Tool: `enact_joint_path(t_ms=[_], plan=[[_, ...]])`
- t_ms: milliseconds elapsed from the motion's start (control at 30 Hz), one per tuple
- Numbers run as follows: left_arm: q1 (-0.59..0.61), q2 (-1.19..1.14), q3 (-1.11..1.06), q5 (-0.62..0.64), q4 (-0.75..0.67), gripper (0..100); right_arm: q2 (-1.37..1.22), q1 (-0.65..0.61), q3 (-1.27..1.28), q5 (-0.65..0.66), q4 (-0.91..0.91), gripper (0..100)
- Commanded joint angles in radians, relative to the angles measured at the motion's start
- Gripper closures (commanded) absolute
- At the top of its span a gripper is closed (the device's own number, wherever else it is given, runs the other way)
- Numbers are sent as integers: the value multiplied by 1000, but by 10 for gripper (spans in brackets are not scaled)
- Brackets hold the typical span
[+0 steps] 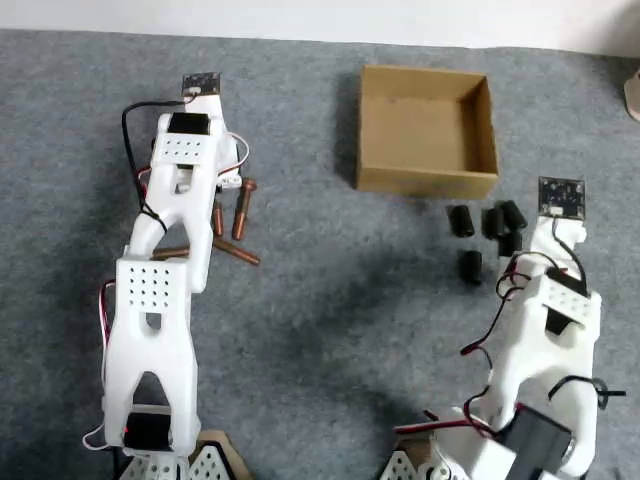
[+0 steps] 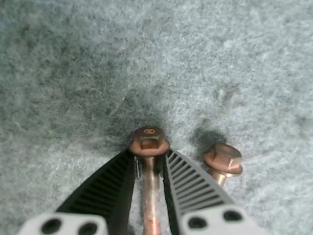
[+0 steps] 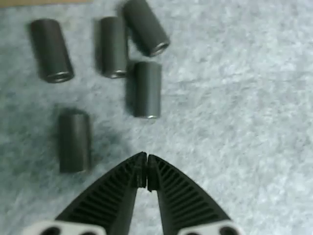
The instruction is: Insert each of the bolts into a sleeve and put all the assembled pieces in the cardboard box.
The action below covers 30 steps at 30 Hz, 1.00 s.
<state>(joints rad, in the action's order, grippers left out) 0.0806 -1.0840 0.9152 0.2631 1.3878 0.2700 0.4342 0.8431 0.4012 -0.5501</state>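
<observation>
Left arm lies along the 9 o'clock side of the grey carpet in the high view. The left gripper is clamped on a copper bolt; one ribbed finger sits against each side of the shaft; the hex head stands just past the fingertips, down at the carpet. A second bolt lies just beside the clamped one, not touching it.

In the high view a slanted bolt lies at 6 o'clock of that pair; a fourth bolt lies at 9 o'clock of the slanted one, partly under the arm.

The cardboard box stands at 1 o'clock of the carpet's middle, open side up; its inside shows bare cardboard floor.

Five black sleeves lie on their sides on the carpet, at 5 o'clock of the box and outside it. In the right wrist view four of them lie close together; whether any touch cannot be told. The fifth sleeve lies apart from the four.

Right arm occupies the 4 o'clock corner. The right gripper has its fingers pressed together tip to tip; the tips point toward the sleeves, near the fifth sleeve but apart from it.
</observation>
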Motion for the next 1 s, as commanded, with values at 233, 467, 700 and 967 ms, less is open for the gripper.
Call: enact_joint_path(t_ms=[233,467,700,967], plan=[[-21,-24,1,6,-26,976,-300,1,-487,-14,-285,992],[-21,-24,1,5,-28,976,-493,-8,-730,-14,-401,892],[-21,-25,-1,5,-51,976,-549,-54,-799,-14,-423,817],[-21,-25,-1,5,-55,976,-552,-122,-828,-63,-458,817]])
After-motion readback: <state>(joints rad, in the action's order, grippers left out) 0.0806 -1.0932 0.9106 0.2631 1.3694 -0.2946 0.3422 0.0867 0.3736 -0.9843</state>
